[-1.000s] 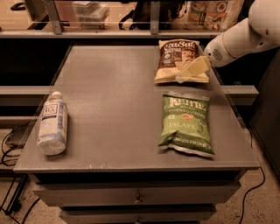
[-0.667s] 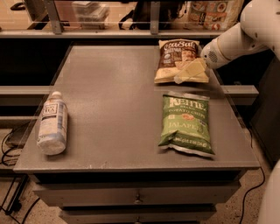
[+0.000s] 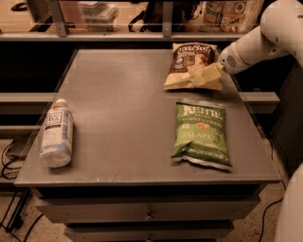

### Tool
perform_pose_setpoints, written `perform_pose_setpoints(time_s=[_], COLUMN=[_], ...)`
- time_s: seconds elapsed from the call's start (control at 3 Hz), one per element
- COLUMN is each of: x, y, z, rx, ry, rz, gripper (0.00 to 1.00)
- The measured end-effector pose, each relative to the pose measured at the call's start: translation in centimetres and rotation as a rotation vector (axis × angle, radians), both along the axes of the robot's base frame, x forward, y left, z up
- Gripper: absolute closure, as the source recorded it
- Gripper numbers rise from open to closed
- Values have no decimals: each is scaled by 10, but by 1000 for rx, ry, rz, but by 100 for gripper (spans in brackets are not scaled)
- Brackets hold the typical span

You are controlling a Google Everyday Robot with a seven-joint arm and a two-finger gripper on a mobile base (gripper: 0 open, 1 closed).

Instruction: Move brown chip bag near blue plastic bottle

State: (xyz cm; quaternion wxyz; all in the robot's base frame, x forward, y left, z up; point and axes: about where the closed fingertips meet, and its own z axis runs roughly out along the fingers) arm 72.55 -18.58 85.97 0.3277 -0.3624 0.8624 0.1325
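Note:
The brown chip bag [image 3: 189, 60] lies flat at the far right of the grey table [image 3: 118, 118]. My gripper [image 3: 207, 75] reaches in from the right on a white arm [image 3: 255, 45] and rests on the bag's lower right part, covering it. The blue plastic bottle [image 3: 57, 133] has a white label and lies on its side near the table's left edge, far from the brown bag.
A green jalapeño chip bag [image 3: 201, 133] lies at the front right, just in front of the brown bag. A shelf with a rail and packaged goods [image 3: 227, 14] runs behind the table. Cables [image 3: 9, 156] hang on the left.
The white arm has shifted slightly down and to the left. The gripper stays at the brown bag's lower right. The brown bag has moved slightly to the left; the green bag and bottle have not moved.

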Motion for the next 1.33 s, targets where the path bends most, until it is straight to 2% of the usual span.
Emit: perform_pose_setpoints(time_s=[0.33,0.67,1.0,1.33], x=[-4,-12,-28,-52], y=[0,5,25,50], z=[3,22,63,111], rx=[-17,-11,-6,-23], ry=[-9,-55,-133,-240], rz=[3,26,111,224], gripper=[61,85,100,100])
